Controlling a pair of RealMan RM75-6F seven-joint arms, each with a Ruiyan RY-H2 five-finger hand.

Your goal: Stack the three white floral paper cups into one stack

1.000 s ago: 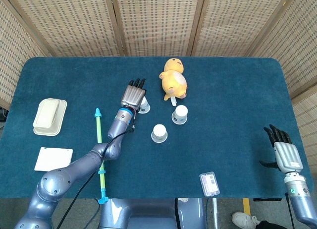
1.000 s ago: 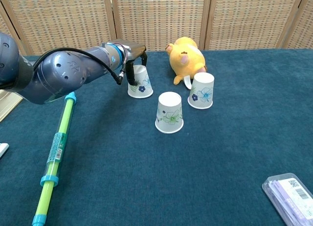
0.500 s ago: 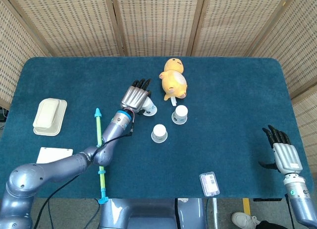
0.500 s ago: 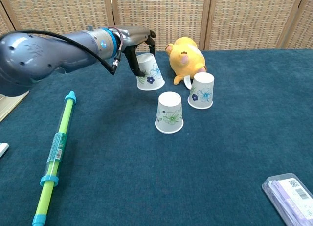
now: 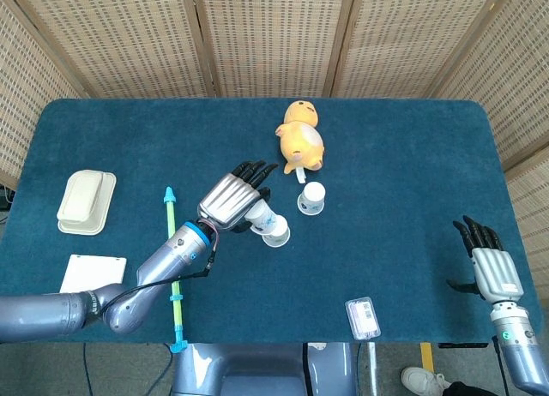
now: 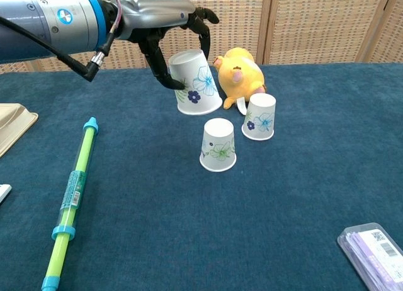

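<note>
Wicker screens back a table (image 6: 327,177) covered in dark blue cloth. Above it, the left hand (image 6: 165,28) grips one floral paper cup (image 6: 195,82), upside down and tilted, its fingers (image 6: 204,17) curled over the top and a dark thumb against the side. Just below those fingers stands a second cup (image 6: 218,145), inverted on the cloth; a third cup (image 6: 259,116) sits beyond it, beside a yellow plush toy (image 6: 240,75). The right hand (image 5: 491,261) hangs well apart, fingers spread, holding nothing.
</note>
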